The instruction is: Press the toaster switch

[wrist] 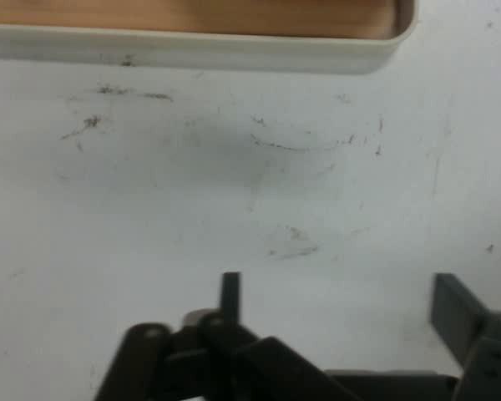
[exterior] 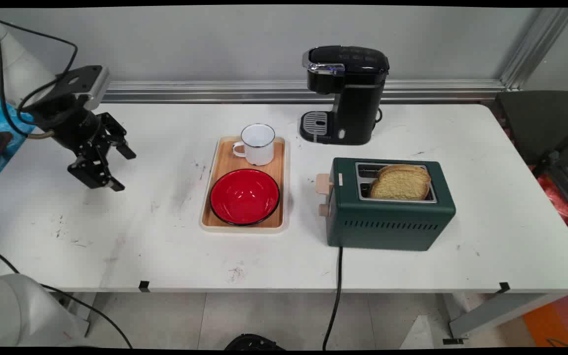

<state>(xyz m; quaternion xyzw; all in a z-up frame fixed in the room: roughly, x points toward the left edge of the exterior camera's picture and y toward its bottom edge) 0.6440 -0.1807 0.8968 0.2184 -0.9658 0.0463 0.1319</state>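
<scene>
Nearest the camera, a black cord [exterior: 335,291] hangs over the worktop's [exterior: 412,266] front edge and runs up to the green toaster [exterior: 390,217].

Over the worktop's left part the gripper [exterior: 118,170] hangs above the bare surface, holding nothing, its fingers [wrist: 230,294] spread apart. It touches no object. In the hand view only scuffed white surface lies between the fingers, and the cream rim of the tray [wrist: 234,52] crosses the top of that picture.

That tray [exterior: 208,197] is the closest thing to the gripper, to its right and clearly apart from it. It is a wooden tray with a pale rim, lying near the worktop's middle. Two vessels stand in it. A red bowl [exterior: 245,196] with a dark rim fills the near half; nothing is in it. A white mug [exterior: 256,144] with a dark lip stands in the far half, handle to the left, just behind the bowl; its inside looks bare.

Right of the tray sits the toaster, a beige lever and knob on its left end. One slice of toast [exterior: 401,181] sticks up out of one of its slots.

Behind the toaster, near the wall, stands a black coffee maker [exterior: 348,93], its drip plate bare.
</scene>
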